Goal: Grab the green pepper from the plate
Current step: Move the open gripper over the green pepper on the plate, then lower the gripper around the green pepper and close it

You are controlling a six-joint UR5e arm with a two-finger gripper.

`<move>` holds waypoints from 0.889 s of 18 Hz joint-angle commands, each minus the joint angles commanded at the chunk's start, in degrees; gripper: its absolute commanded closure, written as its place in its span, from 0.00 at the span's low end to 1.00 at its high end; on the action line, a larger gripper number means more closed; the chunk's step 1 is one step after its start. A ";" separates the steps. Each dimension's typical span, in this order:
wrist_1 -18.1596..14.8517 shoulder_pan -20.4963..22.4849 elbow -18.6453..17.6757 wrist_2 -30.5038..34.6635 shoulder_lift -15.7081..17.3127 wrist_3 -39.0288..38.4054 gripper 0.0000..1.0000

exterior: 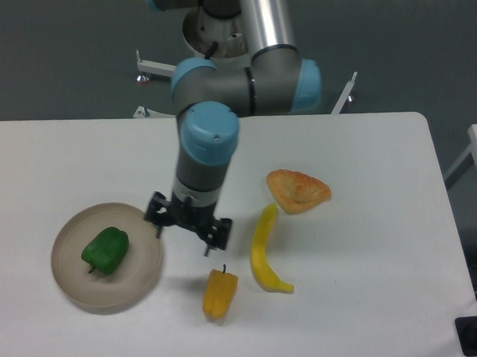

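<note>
The green pepper [106, 250] lies left of centre on the round beige plate [141, 281] at the table's front left. My gripper [187, 231] hangs open just past the plate's right rim, to the right of the pepper and apart from it. Nothing sits between its two dark fingers.
A yellow-orange pepper [219, 293] lies just below the gripper. A banana [263, 251] rests to its right, and an orange pastry [298, 190] sits farther back. The robot's base column [224, 37] stands behind the table.
</note>
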 joint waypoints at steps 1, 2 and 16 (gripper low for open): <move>1.58 -0.70 -0.88 0.09 -0.26 -0.36 0.00; 2.47 -1.50 -1.84 0.09 -0.27 -0.36 0.00; 8.81 -7.57 -2.64 0.44 -4.92 -2.12 0.00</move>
